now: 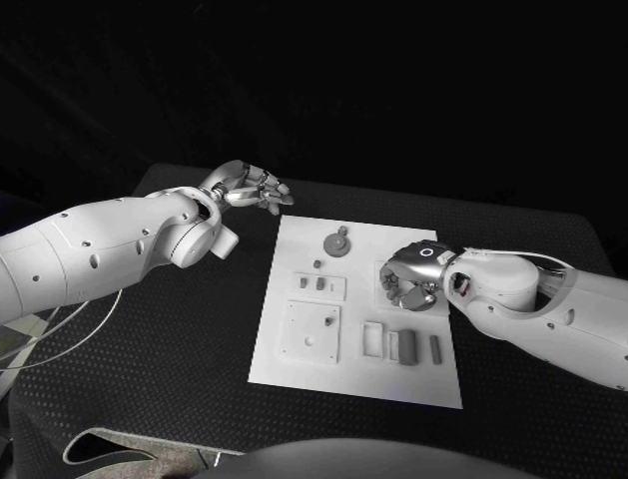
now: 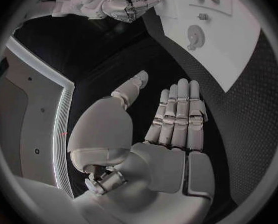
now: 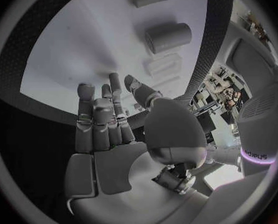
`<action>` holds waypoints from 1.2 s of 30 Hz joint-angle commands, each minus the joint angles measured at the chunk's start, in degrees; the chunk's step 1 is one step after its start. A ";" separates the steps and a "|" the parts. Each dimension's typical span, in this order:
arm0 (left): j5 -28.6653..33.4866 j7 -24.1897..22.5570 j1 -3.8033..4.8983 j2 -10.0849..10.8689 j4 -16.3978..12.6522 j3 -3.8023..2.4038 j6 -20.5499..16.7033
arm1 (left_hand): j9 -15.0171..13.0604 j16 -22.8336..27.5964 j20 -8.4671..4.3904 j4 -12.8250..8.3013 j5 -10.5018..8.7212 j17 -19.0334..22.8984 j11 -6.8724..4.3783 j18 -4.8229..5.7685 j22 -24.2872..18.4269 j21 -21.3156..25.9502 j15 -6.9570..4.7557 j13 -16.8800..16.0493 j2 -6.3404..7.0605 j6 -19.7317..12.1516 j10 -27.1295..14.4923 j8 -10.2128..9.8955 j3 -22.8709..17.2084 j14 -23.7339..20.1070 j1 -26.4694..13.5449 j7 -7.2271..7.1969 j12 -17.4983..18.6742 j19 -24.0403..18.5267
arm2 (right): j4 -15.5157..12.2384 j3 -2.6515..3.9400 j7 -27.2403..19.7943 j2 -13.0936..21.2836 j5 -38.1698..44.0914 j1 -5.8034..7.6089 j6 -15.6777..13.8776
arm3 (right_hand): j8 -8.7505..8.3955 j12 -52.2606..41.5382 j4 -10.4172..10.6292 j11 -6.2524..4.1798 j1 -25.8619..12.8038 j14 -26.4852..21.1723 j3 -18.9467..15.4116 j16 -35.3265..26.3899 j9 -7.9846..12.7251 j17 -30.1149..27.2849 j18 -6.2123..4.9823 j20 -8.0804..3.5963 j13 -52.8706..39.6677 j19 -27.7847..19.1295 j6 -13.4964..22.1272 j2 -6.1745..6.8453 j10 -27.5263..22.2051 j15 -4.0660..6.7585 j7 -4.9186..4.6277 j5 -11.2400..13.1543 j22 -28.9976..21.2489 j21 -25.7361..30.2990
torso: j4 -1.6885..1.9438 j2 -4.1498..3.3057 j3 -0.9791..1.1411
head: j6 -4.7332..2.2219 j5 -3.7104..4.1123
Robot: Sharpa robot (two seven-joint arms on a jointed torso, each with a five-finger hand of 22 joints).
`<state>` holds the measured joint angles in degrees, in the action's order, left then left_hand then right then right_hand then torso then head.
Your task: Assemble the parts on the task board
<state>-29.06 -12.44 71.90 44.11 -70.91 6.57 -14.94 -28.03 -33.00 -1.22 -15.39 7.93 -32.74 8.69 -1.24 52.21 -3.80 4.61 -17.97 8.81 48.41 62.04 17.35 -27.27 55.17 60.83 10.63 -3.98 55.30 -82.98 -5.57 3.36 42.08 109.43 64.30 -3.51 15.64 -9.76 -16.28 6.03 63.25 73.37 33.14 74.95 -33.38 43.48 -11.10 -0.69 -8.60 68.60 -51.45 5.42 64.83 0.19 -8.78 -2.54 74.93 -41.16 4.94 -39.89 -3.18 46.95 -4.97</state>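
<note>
The white task board [image 1: 293, 364] lies in the middle of the black table. On it are grey parts: a round piece [image 1: 336, 242] at the far end, two small pegs [image 1: 318, 284], and several blocks [image 1: 407, 346] near the front right. My right hand [image 1: 414, 279] hovers over the board's right side, with its fingers [image 3: 98, 114] curled and nothing in them. A cylinder-shaped part [image 3: 168, 37] lies on the board beyond the fingertips. My left hand [image 1: 249, 187] is off the board's far left corner, its fingers [image 2: 176, 114] straight and holding nothing.
A square plate [image 1: 314, 331] with small holes sits on the board's left half. Black matting [image 1: 141, 379] surrounds the board on all sides. From the left wrist, the board [image 2: 238, 59] and my right hand [image 2: 129, 2] show beyond my left hand.
</note>
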 commanded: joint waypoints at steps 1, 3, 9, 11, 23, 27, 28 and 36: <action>0.52 -0.66 0.13 -0.07 -0.10 -0.04 1.01 | 0.06 0.38 0.03 0.16 -0.46 -0.11 -0.17 0.37 -0.10 -0.30 -0.14 0.08 -0.41 0.19 -0.11 0.34 0.29 0.39 -0.14 -0.25 -0.07 0.11 | 0.03 -0.02 0.02 -0.10 0.82 -0.08 0.18 | 0.19 -0.26 0.32 -0.05 0.06 -0.17 -0.10 0.29 0.13 0.11 -3.90 0.01 0.03 0.43 -0.45 -0.92 0.44 0.26 0.00 -0.20 0.94 -0.37 | 0.02 0.00 0.02 | -0.01 -0.11; 0.53 -0.64 0.13 -0.05 -0.08 -0.04 1.01 | 0.07 0.43 0.03 0.19 -0.66 -0.19 -0.17 0.36 -0.12 -0.30 -0.14 0.08 -0.45 0.19 -0.11 0.34 0.35 0.40 -0.22 -0.25 -0.07 0.11 | 0.02 -0.03 0.07 -0.15 1.08 -0.14 -0.18 | 0.35 -0.43 0.17 -0.24 0.23 -0.11 0.19 0.44 0.18 0.19 -3.90 -0.07 -0.03 0.53 -0.97 -2.09 1.05 0.44 0.07 -0.20 0.98 -0.44 | 0.05 0.00 0.00 | 0.01 -0.14; 0.53 -0.62 0.13 -0.06 -0.12 -0.04 1.06 | 0.07 0.47 0.02 0.20 -0.74 -0.23 -0.17 0.36 -0.13 -0.30 -0.15 0.08 -0.50 0.20 -0.10 0.35 0.36 0.41 -0.23 -0.26 -0.07 0.11 | 0.11 -0.04 0.84 -0.27 2.19 -0.26 -1.30 | 0.67 -1.04 -0.41 -0.87 1.05 -0.04 0.52 0.77 0.32 0.38 -3.90 -0.23 -0.35 0.62 -2.05 -3.71 2.82 1.04 0.41 -0.20 1.14 -0.68 | 0.02 -0.02 0.00 | 0.10 -0.33; 0.53 -0.62 0.13 -0.06 -0.12 -0.04 1.04 | 0.07 0.47 0.02 0.19 -0.76 -0.24 -0.17 0.35 -0.13 -0.30 -0.15 0.08 -0.51 0.20 -0.10 0.35 0.36 0.41 -0.22 -0.26 -0.07 0.11 | 0.14 -0.04 0.99 -0.27 2.49 -0.28 -1.42 | 0.77 -1.18 -0.48 -1.05 1.53 -0.05 0.63 0.83 0.34 0.42 -3.90 -0.28 -0.45 0.58 -2.36 -3.91 3.23 1.22 0.54 -0.20 1.18 -0.75 | 0.02 -0.02 0.00 | 0.10 -0.33; 0.53 -0.53 0.13 0.06 -0.22 -0.04 1.05 | 0.09 0.53 0.00 0.13 -0.83 -0.32 -0.18 0.34 -0.15 -0.30 -0.16 0.09 -0.53 0.20 -0.10 0.34 0.35 0.43 -0.14 -0.27 -0.06 0.11 | 0.49 -0.05 1.27 -0.31 3.24 -0.32 -3.61 | 0.73 -1.27 -0.58 -1.49 4.44 -0.14 0.75 1.05 0.69 0.60 -3.90 -0.48 -0.74 0.33 -2.95 -4.02 4.33 1.64 0.70 -0.21 1.24 -1.17 | -0.01 0.00 -0.01 | 0.14 -0.29; 0.53 -0.48 0.13 0.05 -0.24 -0.04 1.07 | 0.09 0.55 0.00 0.12 -0.85 -0.34 -0.18 0.34 -0.15 -0.30 -0.16 0.09 -0.54 0.19 -0.11 0.34 0.35 0.43 -0.13 -0.27 -0.06 0.11 | 0.32 -0.05 1.24 -0.30 3.28 -0.33 -4.47 | 1.00 -1.81 -0.57 -2.01 5.41 -0.11 0.74 1.18 0.69 0.69 -3.90 -0.50 -1.13 0.35 -3.66 -4.36 5.71 2.13 0.90 -0.21 1.24 -1.41 | 0.02 0.00 -0.01 | 0.15 -0.31; 0.53 -0.51 0.13 0.05 -0.22 -0.04 1.04 | 0.09 0.55 0.00 0.12 -0.85 -0.34 -0.18 0.34 -0.15 -0.30 -0.16 0.09 -0.55 0.19 -0.11 0.34 0.36 0.43 -0.13 -0.27 -0.06 0.11 | 0.26 -0.05 1.17 -0.27 3.28 -0.33 -4.85 | 1.06 -1.89 -0.57 -2.11 5.53 -0.10 0.70 1.21 0.69 0.71 -3.90 -0.50 -1.20 0.37 -3.82 -4.39 5.95 2.24 0.95 -0.21 1.25 -1.48 | 0.02 0.00 -0.01 | 0.15 -0.31; 0.44 -0.55 0.13 0.12 -0.26 -0.04 0.95 | 0.10 0.59 0.00 0.08 -0.87 -0.39 -0.17 0.34 -0.16 -0.30 -0.16 0.09 -0.55 0.17 -0.13 0.33 0.35 0.44 -0.09 -0.26 -0.05 0.11 | -0.89 -0.03 0.94 0.02 3.27 -0.35 -6.99 | 1.49 -2.50 -0.56 -2.89 6.10 -0.06 0.49 1.40 0.61 0.87 -3.90 -0.52 -1.69 0.56 -4.93 -4.49 7.72 3.01 1.33 -0.21 1.24 -1.92 | 0.01 -0.01 0.00 | 0.17 -0.28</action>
<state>-28.92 -12.42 71.90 44.27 -71.00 6.57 -14.53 -27.98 -32.61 -1.22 -15.24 7.26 -33.05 8.69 -1.24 52.11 -3.80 4.40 -17.97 8.81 48.41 62.04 17.35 -27.12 55.38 60.83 10.63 -3.98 55.30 -83.59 -5.65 4.26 42.03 111.70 63.92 -8.30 16.81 -11.99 -16.77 4.39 68.66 73.59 33.59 76.08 -32.69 44.29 -11.09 -1.06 -10.20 69.07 -56.04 1.05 67.92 2.67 -7.48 -2.39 74.92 -42.70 4.97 -39.89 -3.19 47.14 -5.25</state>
